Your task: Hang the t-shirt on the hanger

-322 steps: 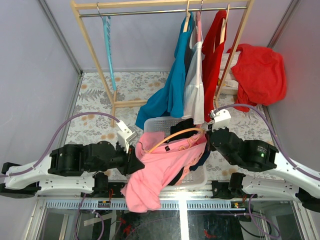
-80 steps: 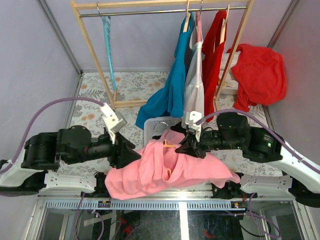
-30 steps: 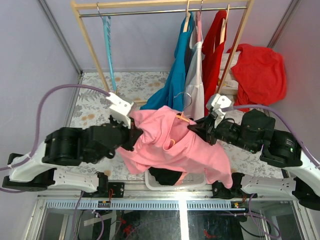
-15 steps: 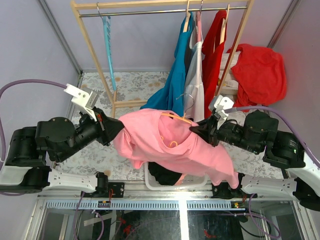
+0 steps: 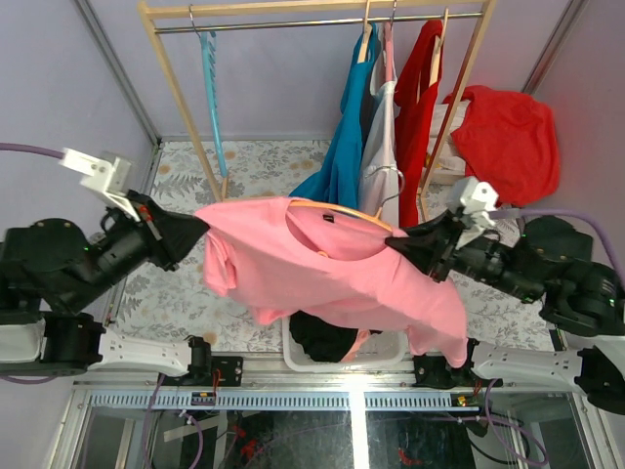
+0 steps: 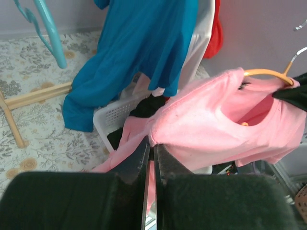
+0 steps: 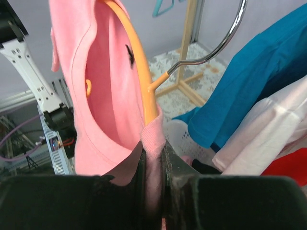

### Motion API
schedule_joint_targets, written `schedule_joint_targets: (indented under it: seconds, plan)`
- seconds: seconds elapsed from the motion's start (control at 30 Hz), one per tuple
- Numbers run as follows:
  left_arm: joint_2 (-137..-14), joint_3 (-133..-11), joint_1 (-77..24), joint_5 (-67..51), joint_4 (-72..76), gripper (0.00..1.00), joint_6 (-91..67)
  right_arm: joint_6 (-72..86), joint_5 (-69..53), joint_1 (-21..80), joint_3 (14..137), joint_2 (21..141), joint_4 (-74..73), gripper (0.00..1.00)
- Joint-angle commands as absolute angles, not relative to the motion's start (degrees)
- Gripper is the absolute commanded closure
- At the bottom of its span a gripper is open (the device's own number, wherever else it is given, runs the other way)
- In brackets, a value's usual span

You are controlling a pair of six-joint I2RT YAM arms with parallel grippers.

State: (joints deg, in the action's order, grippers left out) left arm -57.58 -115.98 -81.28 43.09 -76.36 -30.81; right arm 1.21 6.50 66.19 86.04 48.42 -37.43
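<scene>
The pink t-shirt (image 5: 337, 278) hangs stretched in the air between my two grippers, above the basket. The orange hanger (image 5: 327, 207) lies inside its neck opening, and its metal hook (image 5: 395, 191) sticks out at the back. My left gripper (image 5: 198, 228) is shut on the shirt's left shoulder edge (image 6: 192, 115); the jaws (image 6: 152, 146) pinch the fabric. My right gripper (image 5: 398, 250) is shut on the ribbed collar (image 7: 154, 136), where the hanger's arm (image 7: 136, 62) runs down into the fold. The hanger also shows in the left wrist view (image 6: 268, 73).
A wooden rack (image 5: 186, 98) stands at the back with a teal hanger (image 5: 210, 88), a blue shirt (image 5: 342, 147), a white garment (image 5: 379, 166) and red garments (image 5: 420, 88). A red cloth (image 5: 508, 142) lies at the right. A white basket (image 5: 391, 347) of dark clothes sits under the t-shirt.
My left gripper has moved left and my right gripper up, pulling the t-shirt wider and flatter. The hanger now sits further inside the neck opening.
</scene>
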Motion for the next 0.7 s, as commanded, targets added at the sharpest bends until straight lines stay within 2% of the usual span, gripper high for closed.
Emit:
schedule_joint_targets:
  seconds: [0.0,0.13,0.4,0.47,0.67]
  plan:
    - [-60.3,-123.5,-81.0,47.5,-78.9,0.98,-29.9,0.0,6.1,66.1,89.3,45.9,-28.9,1.00]
    - [-62.7,-129.8,-81.0,47.4,-76.7,0.94,-25.7,-0.9,5.3,66.0,89.3,44.4,-25.0,1.00]
    - [-66.7,-137.8,-81.0,41.4,-65.8,0.63,-15.5,-3.5,4.4,66.0,94.2,46.9,-17.1,1.00]
    - [-66.3,-137.6,-81.0,41.1,-63.5,0.60,-14.4,-4.4,3.9,66.1,97.2,48.1,-17.2,1.00]
    - [-62.9,-134.5,-81.0,40.5,-59.6,0.58,-12.9,-6.6,2.5,66.0,102.3,49.7,-19.5,1.00]
